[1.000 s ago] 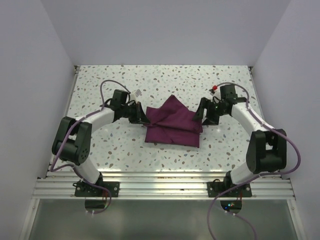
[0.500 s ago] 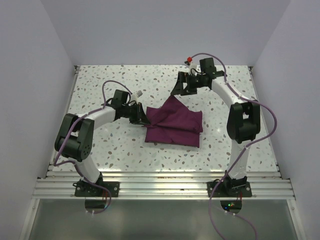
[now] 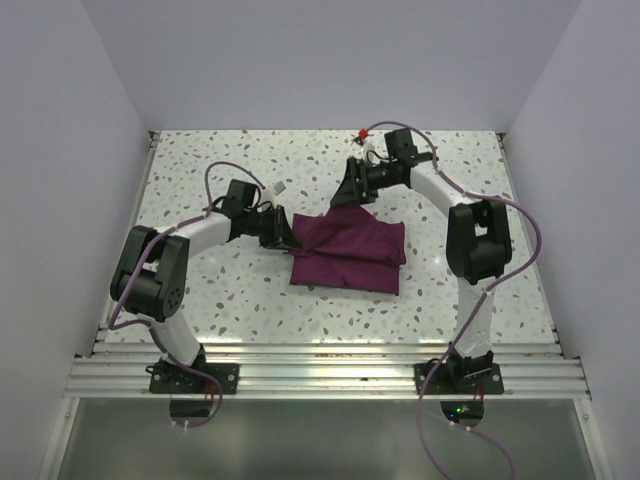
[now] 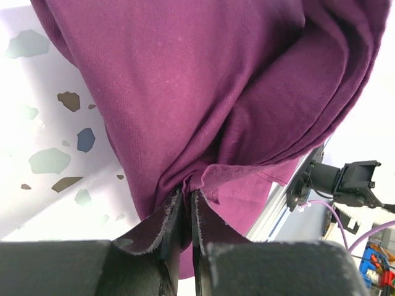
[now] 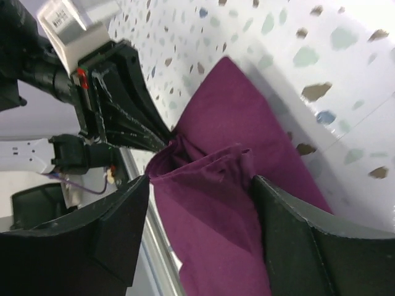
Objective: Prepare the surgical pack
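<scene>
The surgical pack (image 3: 345, 252) is a deep purple cloth, folded and rumpled, lying mid-table. My left gripper (image 3: 284, 231) is at its left corner. In the left wrist view the left gripper (image 4: 185, 198) is shut on a pinched fold of the cloth (image 4: 203, 92). My right gripper (image 3: 351, 189) hovers over the cloth's far corner. In the right wrist view the right gripper (image 5: 199, 180) is open wide, with the cloth (image 5: 216, 203) below and between the fingers and not gripped. The left gripper (image 5: 120, 92) shows beyond it.
The speckled white table (image 3: 230, 290) is boxed in by pale walls on the left, right and back. A metal rail (image 3: 320, 365) runs along the near edge. The right arm (image 3: 470, 240) stretches up the right side.
The right arm has swung from the cloth's right edge to its far corner and risen a little, jaws open. The left gripper has kept its hold and stayed in place.
</scene>
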You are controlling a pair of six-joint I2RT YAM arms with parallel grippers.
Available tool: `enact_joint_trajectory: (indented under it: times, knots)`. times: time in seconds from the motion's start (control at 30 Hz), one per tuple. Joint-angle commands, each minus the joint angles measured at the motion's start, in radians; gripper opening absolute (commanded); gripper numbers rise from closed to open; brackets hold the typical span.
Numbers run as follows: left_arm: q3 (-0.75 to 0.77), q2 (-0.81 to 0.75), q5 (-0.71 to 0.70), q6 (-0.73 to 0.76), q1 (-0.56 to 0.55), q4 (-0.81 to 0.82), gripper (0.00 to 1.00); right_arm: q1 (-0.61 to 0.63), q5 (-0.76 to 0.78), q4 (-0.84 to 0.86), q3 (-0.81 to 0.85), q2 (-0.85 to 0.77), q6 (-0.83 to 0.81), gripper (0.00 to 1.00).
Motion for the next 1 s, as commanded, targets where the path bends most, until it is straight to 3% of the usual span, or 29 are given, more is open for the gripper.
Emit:
enact_joint_trajectory:
  times: [0.0, 0.17, 0.3, 0.47, 0.6, 0.97]
  knots:
    - [0.008, 0.013, 0.020, 0.005, -0.001, 0.021, 0.15, 0.011, -0.086, 0.045, -0.073, -0.077, 0.052, 0.70]
    - [0.014, 0.004, 0.022, -0.012, 0.000, 0.034, 0.18, 0.011, -0.060, 0.042, -0.188, -0.163, 0.057, 0.46]
    - [0.013, -0.019, 0.020, -0.024, 0.008, 0.038, 0.19, 0.012, 0.009, -0.003, -0.242, -0.238, 0.055, 0.10]
    - [-0.022, -0.074, 0.026, -0.070, 0.055, 0.057, 0.22, 0.025, 0.015, -0.018, -0.340, -0.365, 0.079, 0.06]
    - [-0.061, -0.169, 0.008, -0.092, 0.120, 0.061, 0.31, 0.080, 0.030, -0.032, -0.449, -0.462, 0.083, 0.04]
    - [-0.047, -0.340, -0.118, -0.050, 0.140, -0.072, 0.36, 0.181, 0.058, -0.035, -0.691, -0.606, 0.075, 0.02]
